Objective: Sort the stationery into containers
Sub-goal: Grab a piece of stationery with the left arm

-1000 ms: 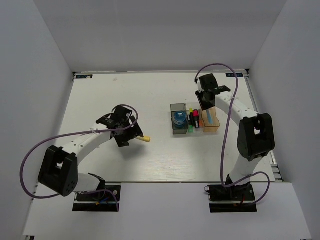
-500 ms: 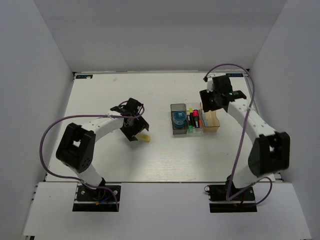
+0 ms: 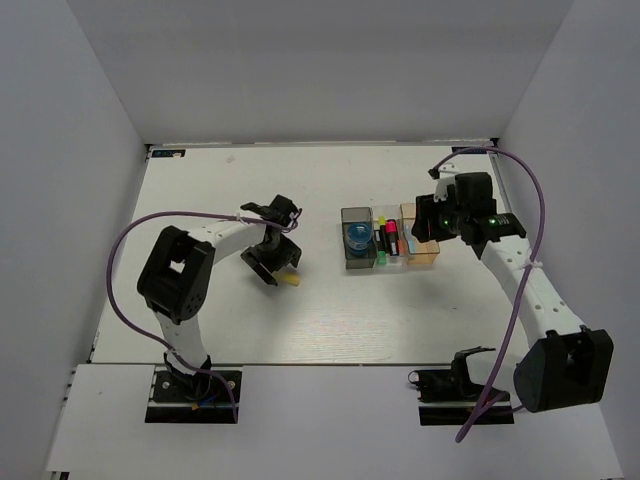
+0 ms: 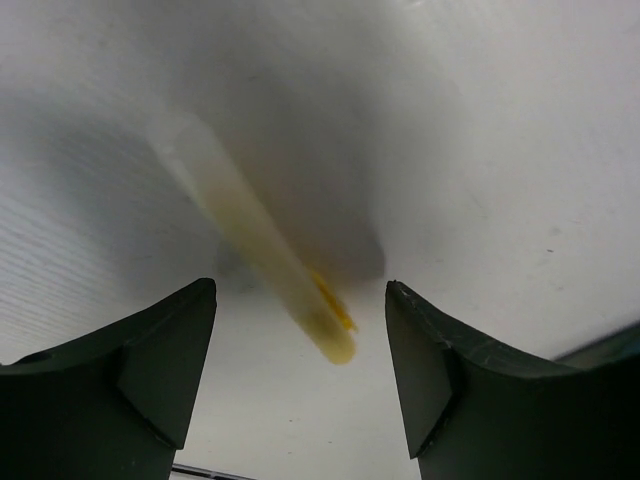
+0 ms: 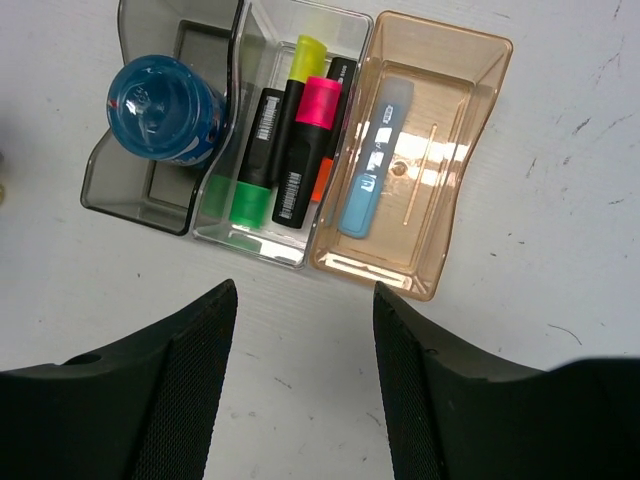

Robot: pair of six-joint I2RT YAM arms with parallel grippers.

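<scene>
Grey bin (image 5: 160,190): blue roll (image 5: 165,110).
Clear bin (image 5: 250,245): highlighters (image 5: 300,150).
Tan bin (image 5: 440,150): blue stick (image 5: 372,165).
Right gripper (image 5: 303,300): released, empty.
Left gripper (image 4: 300,300): released, straddling yellow stick (image 4: 250,235).

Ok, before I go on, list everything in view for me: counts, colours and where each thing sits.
grey bin: 1, smoky grey, left end of the joined row
clear bin: 1, transparent, middle of the row
tan bin: 1, tan, right end of the row
blue roll: 1, blue, in the grey bin
highlighters: 4, black with green, yellow, pink and orange caps, in the clear bin
light blue stick: 1, light blue, in the tan bin
pale yellow stick: 1, pale yellow, lying on the table left of the bins
table: 1, white
cables: 2, purple, one per arm
left gripper: 1, black, open astride the pale yellow stick
right gripper: 1, black, open, empty, above the bins
</scene>
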